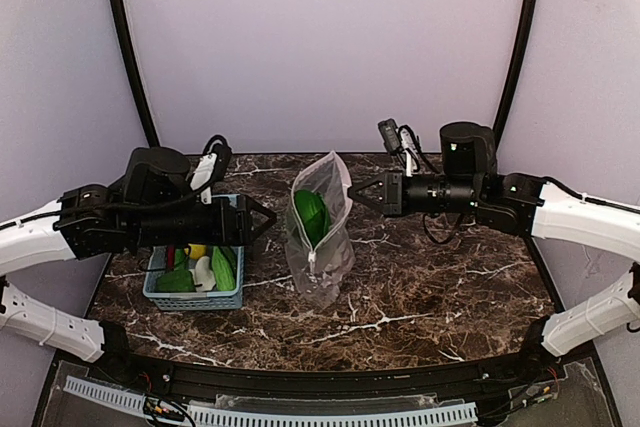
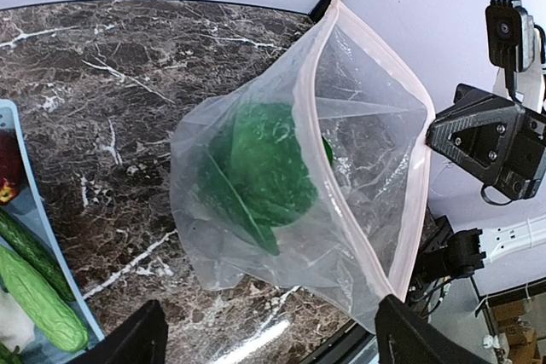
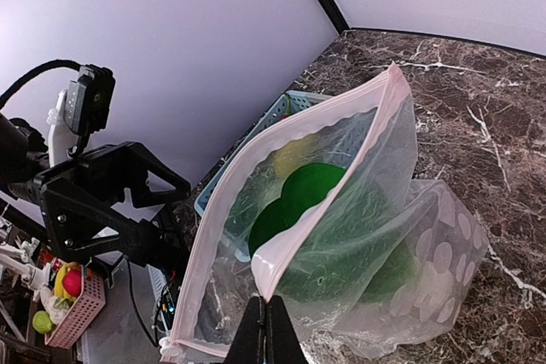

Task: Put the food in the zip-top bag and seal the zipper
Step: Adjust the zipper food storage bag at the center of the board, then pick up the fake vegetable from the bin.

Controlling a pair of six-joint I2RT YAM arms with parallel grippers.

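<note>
At the middle of the table (image 1: 430,287), in the top view, the bag (image 1: 320,252) stands upright with its mouth up and the leafy bunch (image 1: 311,215) inside. The right gripper (image 1: 352,193) pinches its rim from the right, which I judge is what keeps it standing and open for loading. The left gripper (image 1: 264,219) hangs between bag and basket (image 1: 190,302), jaws apart and empty. The rest of the food (image 1: 222,269) lies in the basket.

From the left wrist, the mouth gapes toward the camera with the pink zipper (image 2: 418,168) curving round it. The two fingers (image 2: 128,343) stand wide apart at the bottom edge with nothing between them. Long green pieces (image 2: 38,291) and a red fruit (image 2: 7,178) lie in the basket at the left, probably the next things to pick.

From the right wrist, the jaws are together, clamped on the zipper strip at the near lip, so that side is drawn away from the other. The zipper is unsealed along its whole length.
</note>
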